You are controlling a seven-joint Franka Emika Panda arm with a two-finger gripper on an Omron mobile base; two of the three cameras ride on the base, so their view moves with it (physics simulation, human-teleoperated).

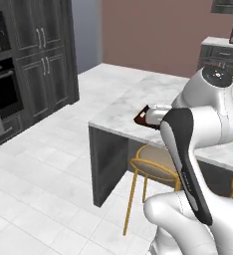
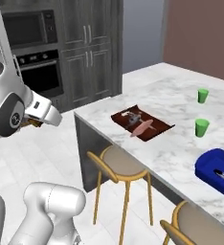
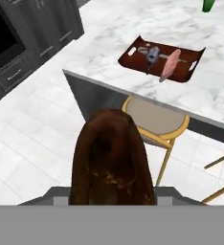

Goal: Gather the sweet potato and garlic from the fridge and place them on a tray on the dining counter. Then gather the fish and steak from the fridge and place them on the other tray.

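Dark grey kitchen cabinets with a built-in oven [image 2: 39, 74] line the back of the room, over a pale tiled floor. At the centre stands the large white-grey marbled bench [image 2: 176, 103] on its dark base, with round-seated stools on thin yellow legs [image 2: 121, 165] tucked under its near edge.

On the bench, near that edge, lies the dark reddish-brown rectangular tray with raised rim and pale handle cut-outs [image 3: 183, 74]. Inside it rest the small purplish-grey garlic [image 3: 151, 54] and the pale pink elongated sweet potato, side by side, the sweet potato at the garlic's three o'clock in the hand view.

At about four o'clock from that tray in the right base view, well apart from it, sits the bright blue rectangular tray with a low rim [image 2: 212, 165]; something slim and greyish lies in it, too small to identify. Two small green cups [image 2: 201, 127] stand on the bench between and beyond the trays.

The claw [image 3: 113, 191] is off the bench, above the floor at its seven o'clock, closed around a long, rounded, dark brown steak that stands up between its fingertips.
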